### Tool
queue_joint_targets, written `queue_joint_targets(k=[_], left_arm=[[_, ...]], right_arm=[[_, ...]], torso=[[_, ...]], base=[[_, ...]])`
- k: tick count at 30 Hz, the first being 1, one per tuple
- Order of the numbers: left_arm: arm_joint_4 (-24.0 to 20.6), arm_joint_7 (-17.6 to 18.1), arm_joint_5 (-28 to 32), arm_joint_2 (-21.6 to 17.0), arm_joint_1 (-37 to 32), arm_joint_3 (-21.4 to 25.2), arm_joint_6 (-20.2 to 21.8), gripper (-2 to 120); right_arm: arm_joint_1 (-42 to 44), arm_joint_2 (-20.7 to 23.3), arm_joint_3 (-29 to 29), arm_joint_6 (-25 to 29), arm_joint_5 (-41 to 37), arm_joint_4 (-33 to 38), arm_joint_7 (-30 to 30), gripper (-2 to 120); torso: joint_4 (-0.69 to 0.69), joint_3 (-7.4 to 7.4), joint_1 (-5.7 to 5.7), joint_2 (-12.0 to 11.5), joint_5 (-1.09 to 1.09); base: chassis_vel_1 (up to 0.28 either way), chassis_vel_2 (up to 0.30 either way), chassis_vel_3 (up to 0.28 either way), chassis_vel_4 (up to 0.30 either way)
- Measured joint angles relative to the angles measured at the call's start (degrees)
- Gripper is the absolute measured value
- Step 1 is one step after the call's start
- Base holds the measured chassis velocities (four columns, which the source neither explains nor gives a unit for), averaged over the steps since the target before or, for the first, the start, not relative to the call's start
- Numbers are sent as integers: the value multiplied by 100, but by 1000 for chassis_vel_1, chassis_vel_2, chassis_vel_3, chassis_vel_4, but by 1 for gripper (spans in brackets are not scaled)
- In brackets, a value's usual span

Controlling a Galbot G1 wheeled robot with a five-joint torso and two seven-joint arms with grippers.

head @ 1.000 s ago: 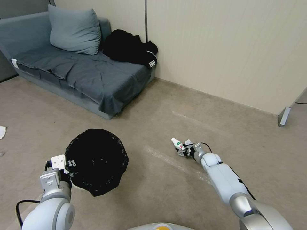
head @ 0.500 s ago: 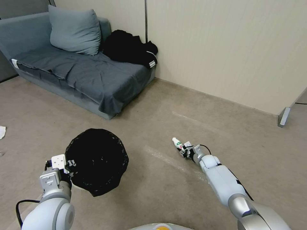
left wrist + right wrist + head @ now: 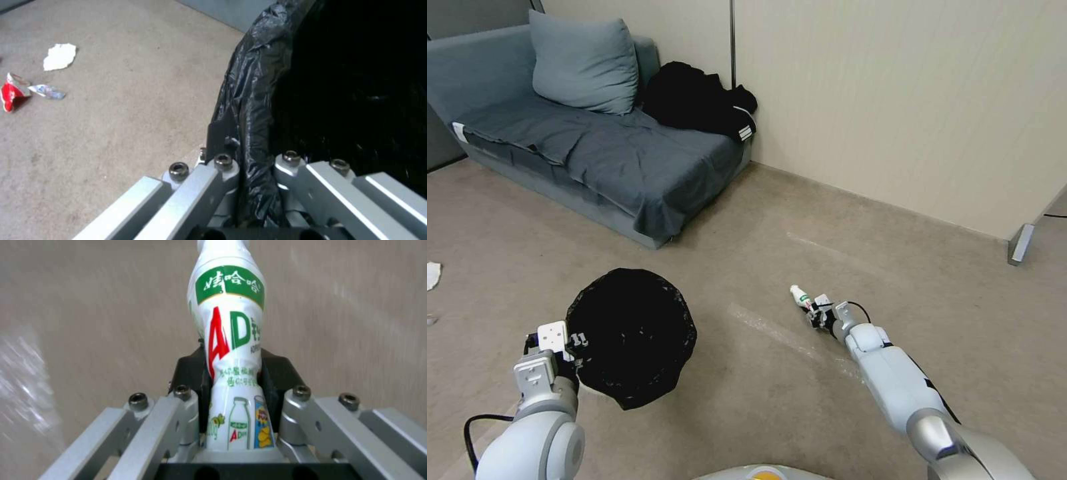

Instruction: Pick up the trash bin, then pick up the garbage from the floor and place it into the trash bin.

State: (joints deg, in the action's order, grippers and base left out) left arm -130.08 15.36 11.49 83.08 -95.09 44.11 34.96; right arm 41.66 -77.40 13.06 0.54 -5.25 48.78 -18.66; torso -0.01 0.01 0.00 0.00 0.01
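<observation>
The trash bin (image 3: pixel 630 333), lined with a crinkled black bag, hangs just above the floor (image 3: pixel 747 400) at my lower left. My left gripper (image 3: pixel 575 343) is shut on its rim; the left wrist view shows the bag-covered rim (image 3: pixel 251 100) pinched in that gripper (image 3: pixel 249 155). To the right, my right gripper (image 3: pixel 818 313) is shut on a small white bottle (image 3: pixel 799 295) low over the carpet. In the right wrist view the bottle (image 3: pixel 229 336), with a green and red label, sticks out from between the fingers of the right gripper (image 3: pixel 231 373).
More garbage lies on the carpet to my left: a white tissue (image 3: pixel 60 56), a red wrapper (image 3: pixel 11 96) and a pale wrapper (image 3: pixel 46 91). A grey sofa (image 3: pixel 594 153) with black clothing (image 3: pixel 700 100) stands at the back. A metal post foot (image 3: pixel 1019 243) sits at the right.
My right gripper with the bottle has shifted slightly to the right, and the bottle now points more away from me. The left gripper and the bin are as before.
</observation>
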Motion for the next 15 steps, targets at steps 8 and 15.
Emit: queue_joint_targets(k=[8, 15], left_arm=[[63, -24, 94, -199, -4, -106, 35, 1], [101, -54, 93, -166, -4, -222, 41, 1]], right_arm=[[652, 1062, -736, -466, -1399, 3457, -233, 19], [944, 2010, -1346, -540, -1876, 5624, -542, 17]], torso=[[2, -1, 0, 0, -1], [1, -1, 0, 0, -3]], base=[[0, 0, 0, 0], [0, 0, 0, 0]])
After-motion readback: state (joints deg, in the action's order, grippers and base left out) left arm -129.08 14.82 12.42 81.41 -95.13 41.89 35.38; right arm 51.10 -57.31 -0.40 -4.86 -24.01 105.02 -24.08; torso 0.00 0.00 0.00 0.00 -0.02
